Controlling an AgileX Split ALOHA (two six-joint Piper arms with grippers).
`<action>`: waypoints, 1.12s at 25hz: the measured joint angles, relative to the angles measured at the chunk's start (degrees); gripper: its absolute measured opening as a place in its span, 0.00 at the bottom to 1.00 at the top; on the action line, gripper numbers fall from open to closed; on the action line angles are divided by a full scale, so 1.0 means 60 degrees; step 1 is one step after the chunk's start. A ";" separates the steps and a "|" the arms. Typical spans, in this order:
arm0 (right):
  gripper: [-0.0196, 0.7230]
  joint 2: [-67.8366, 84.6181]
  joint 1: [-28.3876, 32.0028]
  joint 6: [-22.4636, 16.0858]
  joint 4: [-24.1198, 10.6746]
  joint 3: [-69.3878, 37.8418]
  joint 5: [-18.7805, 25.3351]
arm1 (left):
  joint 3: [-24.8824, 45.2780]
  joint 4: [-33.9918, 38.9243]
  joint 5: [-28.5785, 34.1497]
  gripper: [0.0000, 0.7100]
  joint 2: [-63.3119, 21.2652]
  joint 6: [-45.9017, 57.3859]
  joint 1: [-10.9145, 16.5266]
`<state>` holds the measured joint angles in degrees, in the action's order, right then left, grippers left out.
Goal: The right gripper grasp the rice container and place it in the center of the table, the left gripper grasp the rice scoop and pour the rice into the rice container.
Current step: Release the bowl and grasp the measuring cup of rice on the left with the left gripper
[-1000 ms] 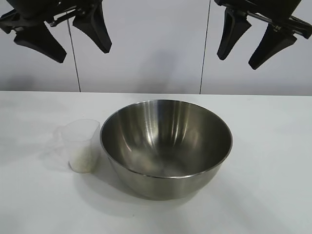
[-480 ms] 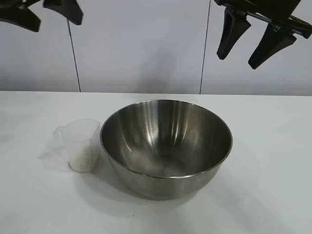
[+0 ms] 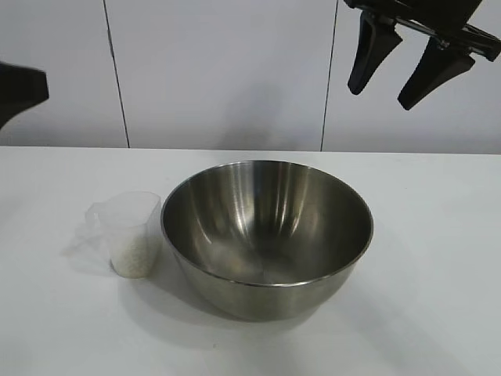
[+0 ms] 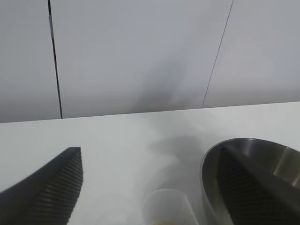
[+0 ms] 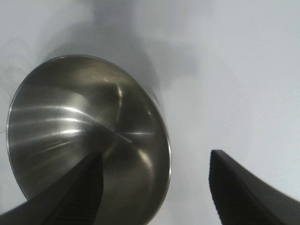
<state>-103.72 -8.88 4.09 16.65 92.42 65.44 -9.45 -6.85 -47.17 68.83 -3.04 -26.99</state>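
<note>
A steel rice container point(image 3: 266, 235) sits empty at the centre of the white bench point(image 3: 438, 258), its mouth open upward, a placing that suggests the first half of the job is done. Just beside it, on the left arm's side and close to or touching its wall, stands the rice scoop point(image 3: 129, 233), upright, with a shallow layer of rice point(image 3: 131, 254) in its bottom and its small handle turned away from the bowl. That spot looks chosen to keep the coming pour short.

The right gripper point(image 3: 395, 63) hangs high above the far right of the bench, jaws released and holding nothing, well clear of the bowl; its wrist camera looks straight down into the container past both fingers point(image 5: 243, 187).

The left gripper point(image 4: 150, 187) is raised at the left edge of the scene, only a dark piece of it showing from outside. Its own camera shows the jaws spread wide, the scoop's rim low between them and the bowl's edge behind one finger. The scoop is not yet grasped; a descent onto it appears to be the next step.
</note>
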 joint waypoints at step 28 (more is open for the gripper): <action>0.63 -0.0007 0.0000 0.0027 0.0000 0.0000 -0.0191 | -0.0510 0.1539 -0.3138 0.72 0.6868 -0.1339 0.1723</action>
<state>-103.76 -8.88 4.25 16.65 92.42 64.29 -12.51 2.38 -65.99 110.04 -11.07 -16.65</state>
